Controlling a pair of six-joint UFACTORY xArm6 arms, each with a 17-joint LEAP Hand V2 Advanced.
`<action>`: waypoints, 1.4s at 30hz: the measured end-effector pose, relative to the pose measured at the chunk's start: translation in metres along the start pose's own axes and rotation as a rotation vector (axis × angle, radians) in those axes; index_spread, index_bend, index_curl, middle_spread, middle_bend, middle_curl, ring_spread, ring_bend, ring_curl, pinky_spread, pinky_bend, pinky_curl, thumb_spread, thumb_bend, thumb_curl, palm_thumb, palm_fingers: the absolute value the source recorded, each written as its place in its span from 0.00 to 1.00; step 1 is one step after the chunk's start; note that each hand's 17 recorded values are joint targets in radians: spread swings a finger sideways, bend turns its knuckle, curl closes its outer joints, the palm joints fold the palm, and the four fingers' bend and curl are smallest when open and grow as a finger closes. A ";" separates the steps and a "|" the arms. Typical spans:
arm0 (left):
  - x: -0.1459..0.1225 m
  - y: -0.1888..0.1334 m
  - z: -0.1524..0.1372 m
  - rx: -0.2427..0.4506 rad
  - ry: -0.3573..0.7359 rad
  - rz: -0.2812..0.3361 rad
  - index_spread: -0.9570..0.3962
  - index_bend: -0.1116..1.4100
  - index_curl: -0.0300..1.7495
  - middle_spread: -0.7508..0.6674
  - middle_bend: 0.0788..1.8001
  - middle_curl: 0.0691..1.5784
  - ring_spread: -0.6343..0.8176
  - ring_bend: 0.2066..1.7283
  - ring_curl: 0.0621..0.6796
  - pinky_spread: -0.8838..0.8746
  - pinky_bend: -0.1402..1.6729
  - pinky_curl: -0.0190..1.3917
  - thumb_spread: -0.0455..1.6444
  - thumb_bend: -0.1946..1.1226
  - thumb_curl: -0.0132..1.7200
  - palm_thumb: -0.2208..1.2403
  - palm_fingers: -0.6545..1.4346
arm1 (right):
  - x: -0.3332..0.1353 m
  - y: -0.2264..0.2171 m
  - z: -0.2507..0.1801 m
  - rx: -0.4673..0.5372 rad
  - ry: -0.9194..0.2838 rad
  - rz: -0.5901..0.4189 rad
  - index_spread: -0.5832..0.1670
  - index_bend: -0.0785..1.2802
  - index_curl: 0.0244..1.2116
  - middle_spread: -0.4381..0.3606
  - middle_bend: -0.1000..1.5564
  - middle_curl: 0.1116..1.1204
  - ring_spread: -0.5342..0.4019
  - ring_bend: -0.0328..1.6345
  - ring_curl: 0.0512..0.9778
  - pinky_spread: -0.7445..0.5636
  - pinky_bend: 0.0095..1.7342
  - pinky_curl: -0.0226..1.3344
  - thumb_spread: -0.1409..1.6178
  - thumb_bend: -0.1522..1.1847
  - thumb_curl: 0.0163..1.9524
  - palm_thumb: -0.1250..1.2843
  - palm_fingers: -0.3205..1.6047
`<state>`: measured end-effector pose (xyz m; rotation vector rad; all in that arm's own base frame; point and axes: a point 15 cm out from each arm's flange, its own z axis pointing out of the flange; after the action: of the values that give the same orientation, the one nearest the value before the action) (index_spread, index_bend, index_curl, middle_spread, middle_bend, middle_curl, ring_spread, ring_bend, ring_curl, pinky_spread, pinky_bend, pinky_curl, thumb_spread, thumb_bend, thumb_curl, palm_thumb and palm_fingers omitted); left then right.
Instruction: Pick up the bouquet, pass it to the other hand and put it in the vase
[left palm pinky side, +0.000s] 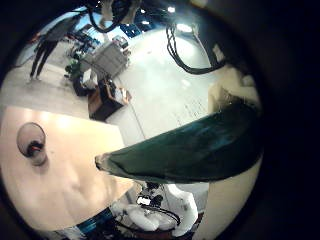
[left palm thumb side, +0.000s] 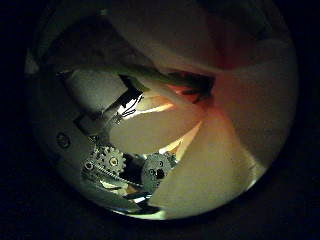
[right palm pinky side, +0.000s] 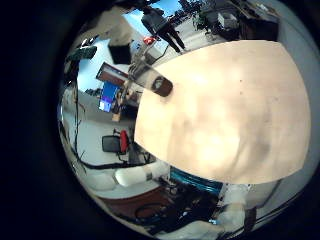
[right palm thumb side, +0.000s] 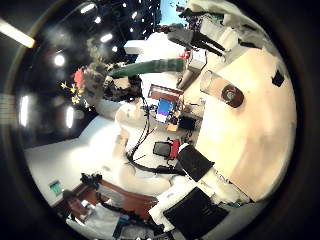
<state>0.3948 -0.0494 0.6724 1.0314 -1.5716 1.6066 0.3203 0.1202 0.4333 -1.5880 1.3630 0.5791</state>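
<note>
Fingers of the left hand: clenched on the bouquet, pale fingers pressed against the wrapping, which fill most of the thumb side palm view. Grasp sits on the wrapped stem part. In the little finger side view the wrapped cone runs out past the palm and hangs in the air above the edge of the desk. Seen from the right hand's thumb side view, held aloft with the flower heads at the far end, well apart from the right hand.

Fingers of the right hand: state cannot be told from these views. Nothing lies close to that palm, only the desk and the room beyond.

Step in hand, as judged: the pass to the other hand.
- Keep the left grasp firm and the bouquet steady. Avoid crushing the wrapping.
- Bring the right palm up to a free stretch of the wrapped stem, beside the left fingers, not over them and not on the flower heads.
- Close the right fingers fully round the stem before loosening the left.
- Loosen the left fingers only once the right hand bears the load, then draw the left hand clear along the stem's axis.

Vase: upright on the desk, empty as far as can be seen, well apart from both hands. Keep the stem end pointing down for the later insertion
</note>
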 end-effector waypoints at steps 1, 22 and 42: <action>-0.006 -0.006 -0.010 0.016 -0.016 -0.004 0.23 0.60 0.56 0.19 0.64 0.57 0.17 0.88 0.83 0.26 0.93 0.46 0.66 0.23 0.41 0.82 0.81 | -0.001 0.000 0.001 -0.001 -0.002 -0.002 0.20 0.29 0.36 0.49 0.38 0.28 0.64 0.55 0.31 0.79 0.55 0.41 0.67 0.09 0.27 0.53 0.15; -0.114 -0.027 -0.077 0.103 -0.189 -0.084 0.17 0.52 0.68 0.16 0.62 0.61 0.17 0.88 0.83 0.25 0.90 0.51 0.67 0.18 0.47 0.84 0.82 | 0.020 0.003 0.009 -0.016 -0.023 0.063 0.24 0.18 0.27 0.58 0.26 0.22 0.76 0.44 0.20 0.91 0.44 0.29 0.67 0.10 0.24 0.51 0.21; -0.168 -0.037 -0.067 0.089 -0.202 -0.142 0.15 0.47 0.73 0.16 0.61 0.62 0.17 0.87 0.83 0.24 0.88 0.55 0.68 0.14 0.48 0.85 0.83 | 0.019 0.004 0.008 -0.013 -0.023 0.066 0.25 0.18 0.24 0.58 0.22 0.22 0.77 0.40 0.17 0.92 0.41 0.24 0.68 0.10 0.23 0.53 0.25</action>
<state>0.5012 0.0317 0.5447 1.3584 -1.5280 1.5256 0.3236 0.1182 0.4127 -1.5475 1.4011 0.6451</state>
